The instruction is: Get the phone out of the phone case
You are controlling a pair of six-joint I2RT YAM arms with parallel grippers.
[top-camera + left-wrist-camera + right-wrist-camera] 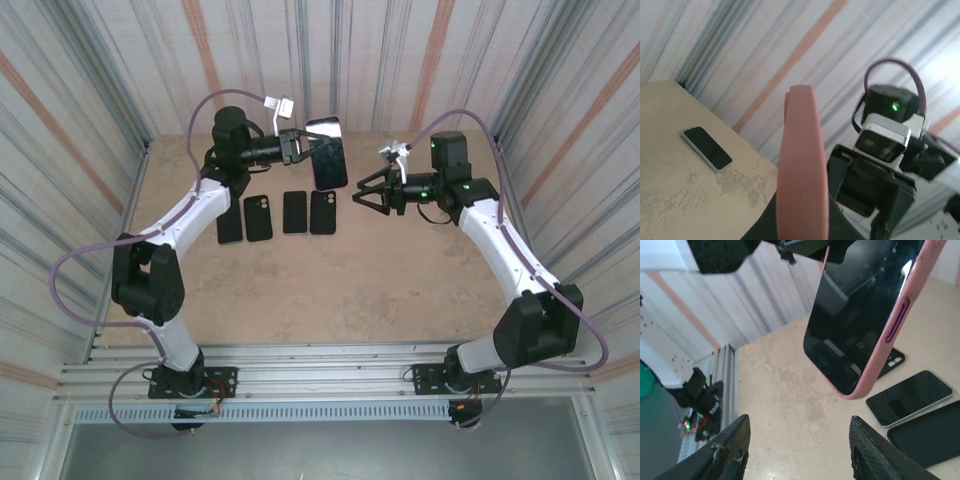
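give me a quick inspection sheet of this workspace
surface: tan table, faintly stained
job's things: phone inside pink phone case, held in the air
clutter: four dark phones or cases in a row on the table
grippers: left gripper shut on the case; right gripper open, near it, not touching
cables: purple cable looped along each arm
surroundings: striped walls; metal rail at the near edge

The pink phone case (867,377) runs off the top of the right wrist view; in the left wrist view its rim is blurred and cropped below.
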